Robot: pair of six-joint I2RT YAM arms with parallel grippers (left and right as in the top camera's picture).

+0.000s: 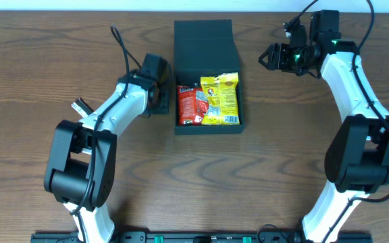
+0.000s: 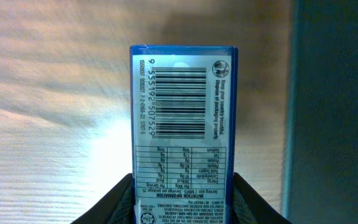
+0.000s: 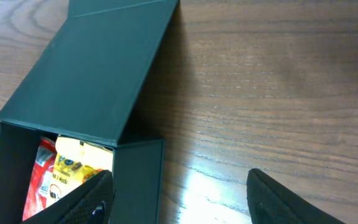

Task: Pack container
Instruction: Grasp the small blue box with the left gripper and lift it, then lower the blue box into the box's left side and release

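Your left gripper (image 2: 183, 186) looks pinched on the blue packet (image 2: 182, 112), just left of the container (image 1: 208, 128), centre of the table (image 1: 39, 40), lid (image 1: 204, 37) flapped back. Your right gripper (image 3: 179, 193): wide open, empty, near the lid.

Inside the box (image 1: 208, 129), a red packet (image 1: 189, 104) and a yellow packet (image 1: 221, 100) fill most of the floor, and the open lid (image 1: 203, 37) extends from the far side. The left end effector (image 1: 157, 94), with a blue packet (image 2: 182, 124) between its fingers, crowds the box's left wall. To the box's right the bare surface (image 1: 282, 135) gives free passage.
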